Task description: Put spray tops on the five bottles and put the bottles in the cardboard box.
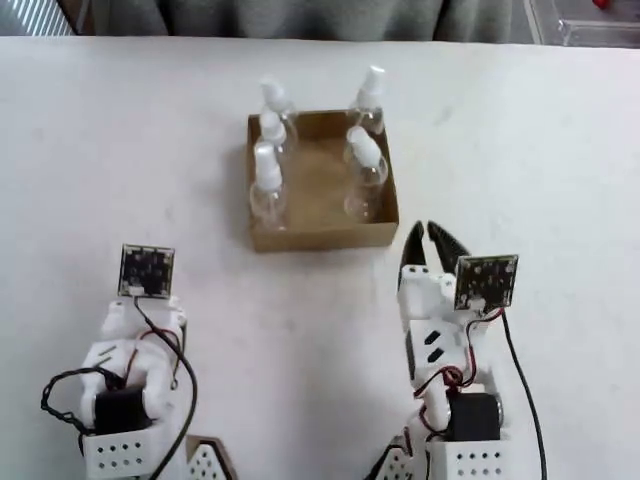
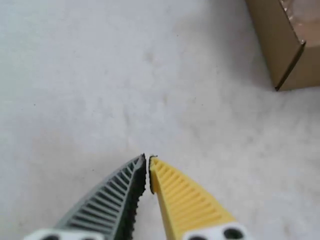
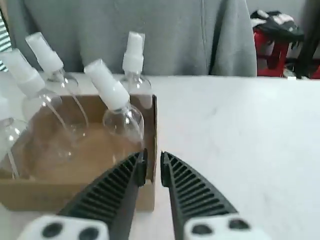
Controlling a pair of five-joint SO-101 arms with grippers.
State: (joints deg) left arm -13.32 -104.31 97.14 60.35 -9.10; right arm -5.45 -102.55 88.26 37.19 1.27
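The left end effector (image 2: 148, 161) is shut tight on nothing, over the table (image 2: 100, 75). The right end effector (image 3: 152, 161) is a little apart and empty, just beside the box (image 3: 30, 192). Five bottles (image 1: 268, 185) with spray tops (image 3: 134, 47) stand in the box.

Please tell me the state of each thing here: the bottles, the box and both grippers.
Five bottles: each with a spray top on, standing in the box, some tilted.
Cardboard box: open on top, holding the bottles.
Left gripper: shut, empty, over the bare table.
Right gripper: open by a narrow gap, empty, beside the box's near corner.
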